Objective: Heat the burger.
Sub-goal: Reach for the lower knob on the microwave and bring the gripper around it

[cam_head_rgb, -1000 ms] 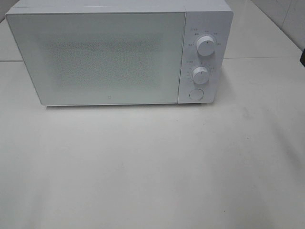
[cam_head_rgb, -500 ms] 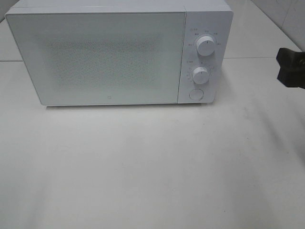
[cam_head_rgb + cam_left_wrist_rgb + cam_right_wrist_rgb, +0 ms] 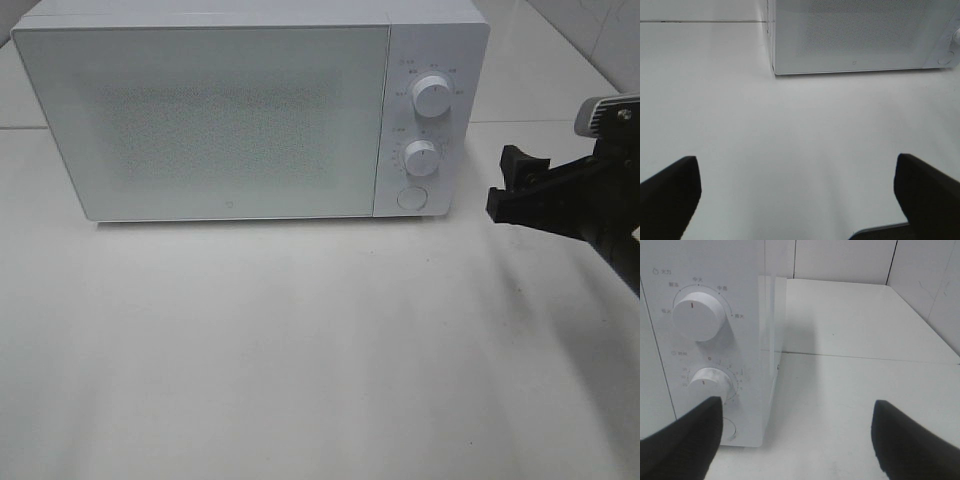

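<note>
White microwave [image 3: 250, 105], door [image 3: 200, 150] shut, burger in no view, perhaps behind the frosted door; right gripper [image 3: 506, 183] beside the control panel [image 3: 440, 110] and left gripper [image 3: 796, 165] over the table [image 3: 300, 350] both gape empty; risk: a misaimed push turns the lower dial [image 3: 421, 157] instead of pressing the round button [image 3: 411, 198].

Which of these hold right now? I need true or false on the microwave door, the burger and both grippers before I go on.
1. The microwave door is shut. True.
2. The burger sits on the table in front of the microwave. False: no burger shows in any view.
3. The right gripper is open, to the right of the control panel. True.
4. The left gripper is shut. False: its jaws stand wide apart above the table.
5. The right gripper presses the round button. False: it is clear of it.
</note>
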